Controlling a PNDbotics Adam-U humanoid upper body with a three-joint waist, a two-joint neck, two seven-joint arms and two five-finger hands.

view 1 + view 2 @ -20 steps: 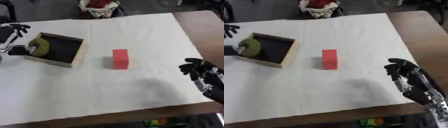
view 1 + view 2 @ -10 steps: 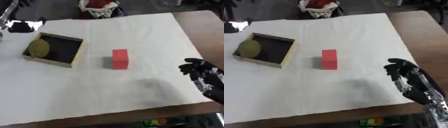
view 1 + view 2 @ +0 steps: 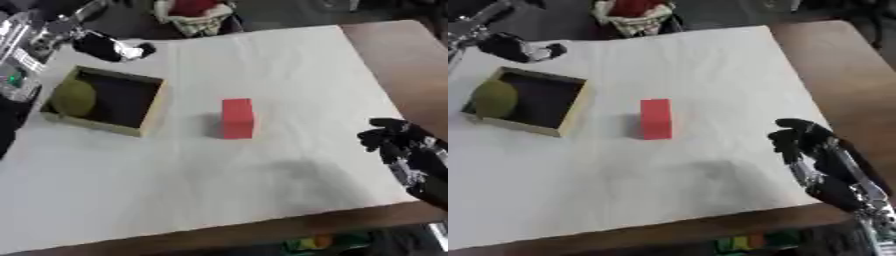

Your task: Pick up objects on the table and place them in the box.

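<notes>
1. The right hand point(image 3: 807, 145) hovers at the near right edge of the table, its fingers loosely curled and holding nothing, the forearm running off toward the lower right corner.
2. A white cloth point(image 3: 262, 175) covers most of the table, with bare brown wood point(image 3: 411, 65) showing along the right side and the near edge.
3. A red block point(image 3: 237, 117) stands alone in the middle of the cloth, well apart from the right hand and from the box.
4. The box point(image 3: 144, 107), an open wooden tray with a dark inside, lies to the left of the red block, slightly askew.
5. An olive-green rounded object point(image 3: 73, 97) rests inside the box, against its left wall.
6. The left hand point(image 3: 109, 47) is raised beyond the far side of the box, clear of it and carrying nothing; whether its fingers are spread or curled cannot be told.
7. Past the far edge of the table sits a pale basket point(image 3: 194, 20) with something red in it.
</notes>
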